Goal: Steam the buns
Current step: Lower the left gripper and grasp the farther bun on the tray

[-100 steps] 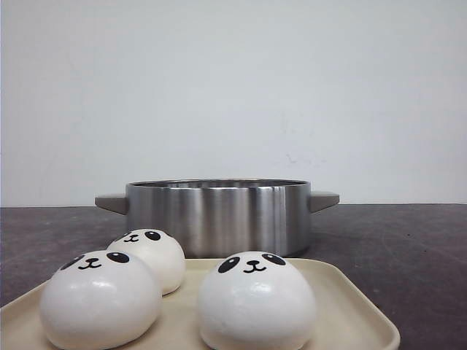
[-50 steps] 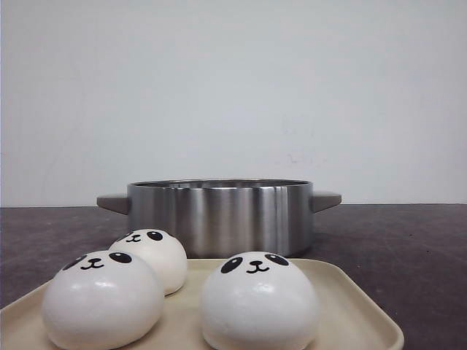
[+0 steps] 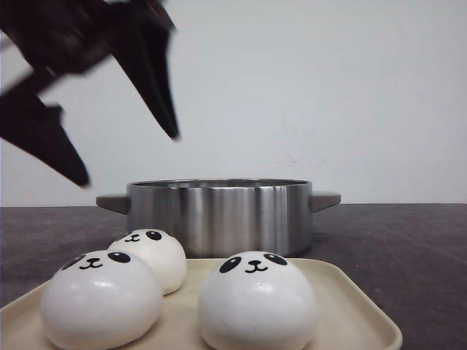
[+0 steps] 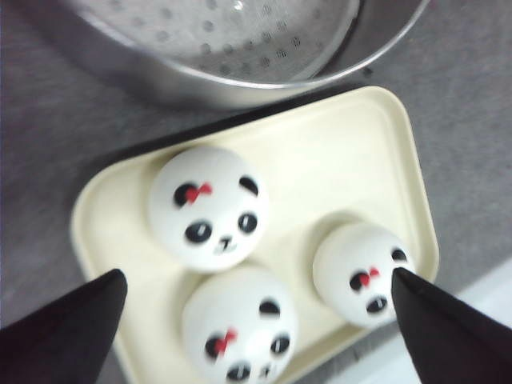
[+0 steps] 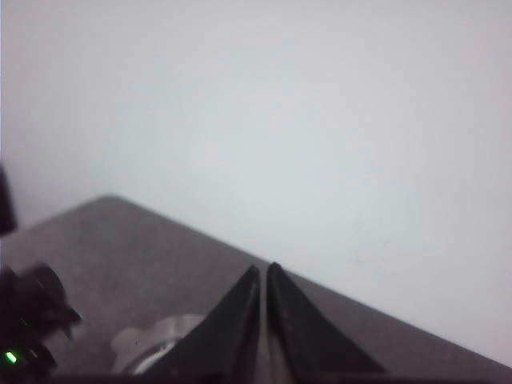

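Three buns [image 3: 257, 299] sit domes up on the cream tray [image 3: 350, 313], painted faces turned toward the robot, with the steel steamer pot [image 3: 219, 216] just behind, the left gripper [image 3: 124, 157] spread wide above them, and the right gripper [image 5: 262, 276] pinched together on nothing.
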`<state>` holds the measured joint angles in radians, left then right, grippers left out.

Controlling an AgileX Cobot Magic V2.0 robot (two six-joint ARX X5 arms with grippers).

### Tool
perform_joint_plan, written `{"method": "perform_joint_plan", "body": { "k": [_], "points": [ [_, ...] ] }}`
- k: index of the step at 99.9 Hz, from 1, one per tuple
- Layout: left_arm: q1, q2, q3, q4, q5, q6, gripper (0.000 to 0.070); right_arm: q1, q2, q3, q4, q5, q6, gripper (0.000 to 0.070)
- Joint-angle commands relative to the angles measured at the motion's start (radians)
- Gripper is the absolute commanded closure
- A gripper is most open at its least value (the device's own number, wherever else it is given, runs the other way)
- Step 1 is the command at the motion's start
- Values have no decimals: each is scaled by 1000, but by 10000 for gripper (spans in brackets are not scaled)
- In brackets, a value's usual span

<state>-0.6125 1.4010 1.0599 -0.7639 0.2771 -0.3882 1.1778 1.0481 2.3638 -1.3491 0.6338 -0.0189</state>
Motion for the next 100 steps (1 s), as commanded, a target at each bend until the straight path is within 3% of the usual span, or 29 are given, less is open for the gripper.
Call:
{"method": "perform_joint_plan", "body": {
  "k": [1, 19, 40, 81, 86, 95, 100],
  "points": [
    [-19, 59, 18, 19, 4, -19, 63, 13, 17, 18, -71, 3, 1, 693],
    [-39, 174, 18, 29, -14, -16, 63, 12, -5, 12, -74, 3, 9, 693],
    [-39, 228, 18, 56, -123, -13, 65, 11, -19, -35, -74, 3, 39, 693],
    [-39, 284, 18, 78, -125, -14, 85, 11, -19, -127, -74, 3, 114, 693],
    [-39, 291, 18, 80, -129, -14, 167, 11, -19, -127, -74, 3, 117, 693],
    [-39, 306, 18, 83, -133, -14, 410, 11, -19, -127, -74, 3, 128, 693],
    [-39, 315, 18, 83, -132, -13, 504, 11, -19, -127, -74, 3, 136, 693]
  ]
}}
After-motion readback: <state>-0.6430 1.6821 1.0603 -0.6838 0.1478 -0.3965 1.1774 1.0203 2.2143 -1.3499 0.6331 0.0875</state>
